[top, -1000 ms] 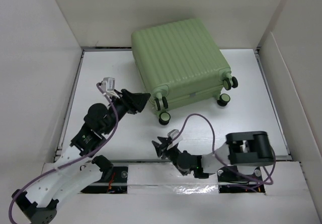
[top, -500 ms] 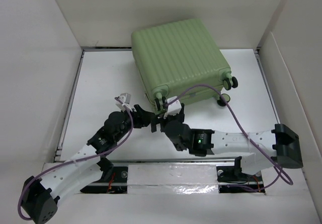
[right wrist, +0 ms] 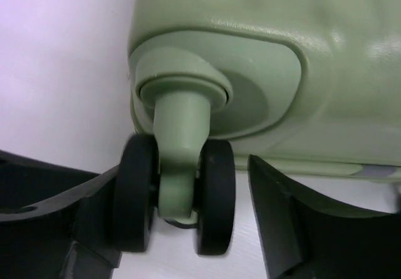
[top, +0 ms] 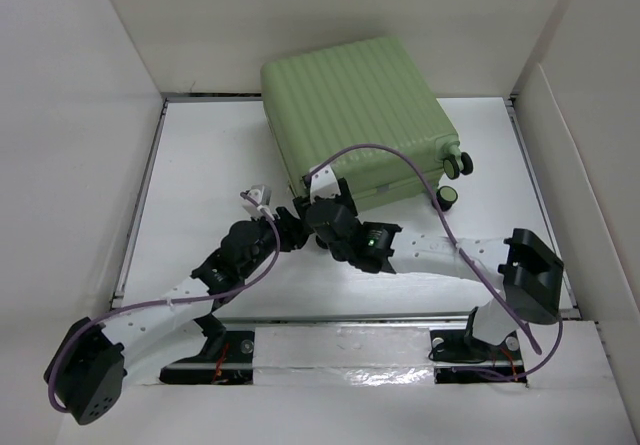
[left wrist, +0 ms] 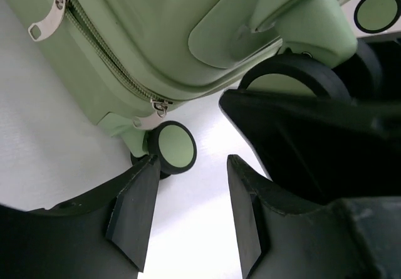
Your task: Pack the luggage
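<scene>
**Top external.** The luggage (top: 355, 115) is seen lying closed on its side at the far part of the white table (top: 200, 165), its top end towards the back wall and its wheels facing the arms. Both arms are stretched to its near left corner. The left gripper (top: 290, 231) is placed just beside the right gripper (top: 319, 205), which is at the corner wheel.

**Left wrist.** The left gripper (left wrist: 192, 182) is seen with its fingers parted and nothing between them. A small wheel (left wrist: 174, 147) is noted just beyond the fingertips, below the zipper (left wrist: 106, 50). The black body of the right arm (left wrist: 313, 147) fills the right side.

**Right wrist.** The right gripper (right wrist: 188, 175) is spread wide around a twin caster (right wrist: 178, 197) of the luggage (right wrist: 282, 53). The left finger is against one tyre. The other finger is held apart, so nothing is clamped.
</scene>
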You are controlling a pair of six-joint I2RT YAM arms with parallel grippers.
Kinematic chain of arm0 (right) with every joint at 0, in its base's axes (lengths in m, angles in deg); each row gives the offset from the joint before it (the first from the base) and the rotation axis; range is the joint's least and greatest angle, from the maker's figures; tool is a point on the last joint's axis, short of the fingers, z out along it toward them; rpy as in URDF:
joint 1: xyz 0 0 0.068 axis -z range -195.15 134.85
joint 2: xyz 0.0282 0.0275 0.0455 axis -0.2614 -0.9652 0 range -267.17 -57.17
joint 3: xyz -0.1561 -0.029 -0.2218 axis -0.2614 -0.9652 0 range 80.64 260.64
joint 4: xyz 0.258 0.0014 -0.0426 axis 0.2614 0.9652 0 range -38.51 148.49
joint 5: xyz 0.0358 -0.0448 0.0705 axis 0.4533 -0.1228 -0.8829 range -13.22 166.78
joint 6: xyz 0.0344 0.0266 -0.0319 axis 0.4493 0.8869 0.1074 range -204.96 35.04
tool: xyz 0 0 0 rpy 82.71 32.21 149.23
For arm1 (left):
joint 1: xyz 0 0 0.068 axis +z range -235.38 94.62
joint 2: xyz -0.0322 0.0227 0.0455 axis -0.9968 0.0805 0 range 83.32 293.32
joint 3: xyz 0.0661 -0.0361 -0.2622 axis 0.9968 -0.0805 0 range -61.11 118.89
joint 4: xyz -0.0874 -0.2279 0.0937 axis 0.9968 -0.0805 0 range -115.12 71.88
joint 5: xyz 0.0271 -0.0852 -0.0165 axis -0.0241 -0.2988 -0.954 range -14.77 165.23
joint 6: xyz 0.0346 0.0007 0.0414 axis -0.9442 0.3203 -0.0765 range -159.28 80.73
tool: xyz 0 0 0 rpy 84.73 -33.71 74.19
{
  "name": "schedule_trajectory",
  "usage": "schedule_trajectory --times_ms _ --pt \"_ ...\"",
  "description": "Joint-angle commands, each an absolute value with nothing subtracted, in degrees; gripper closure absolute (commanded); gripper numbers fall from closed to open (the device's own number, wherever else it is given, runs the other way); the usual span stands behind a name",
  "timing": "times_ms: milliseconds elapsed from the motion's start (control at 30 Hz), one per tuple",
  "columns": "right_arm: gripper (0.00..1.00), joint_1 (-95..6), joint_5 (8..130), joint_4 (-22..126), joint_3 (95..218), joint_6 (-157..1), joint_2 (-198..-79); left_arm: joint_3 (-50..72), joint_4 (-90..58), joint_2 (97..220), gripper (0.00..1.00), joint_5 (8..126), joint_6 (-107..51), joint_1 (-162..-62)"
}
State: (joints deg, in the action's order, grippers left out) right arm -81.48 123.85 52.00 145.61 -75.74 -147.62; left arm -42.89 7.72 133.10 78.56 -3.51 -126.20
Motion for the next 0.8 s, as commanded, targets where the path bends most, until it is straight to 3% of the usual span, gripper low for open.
schedule_trajectory --times_ms 0,33,67,167,233,767 --pt "0.37 -80.2 120.0 49.4 149.6 -80.2 -148.4 -42.1 14.7 135.0 0.57 80.4 -5.7 -126.6" --pt "0.49 -79.6 119.5 49.2 150.0 -80.5 -148.7 -42.1 15.9 135.5 0.57 80.5 -5.9 -126.6" --pt "0.78 -79.6 119.1 48.9 150.4 -80.8 -148.9 -42.1 16.5 136.3 0.58 80.5 -6.2 -126.6" --pt "0.96 -79.6 118.1 48.0 150.3 -81.7 -148.6 -41.6 17.5 138.2 0.63 83.1 -7.6 -126.6" --pt "1.00 -79.6 116.9 46.6 149.5 -82.8 -147.9 -41.3 18.4 139.1 0.65 84.2 -9.2 -126.6" --pt "1.00 -79.1 109.9 43.8 148.7 -86.2 -145.1 -39.4 27.3 148.9 0.68 84.7 -14.5 -126.6"
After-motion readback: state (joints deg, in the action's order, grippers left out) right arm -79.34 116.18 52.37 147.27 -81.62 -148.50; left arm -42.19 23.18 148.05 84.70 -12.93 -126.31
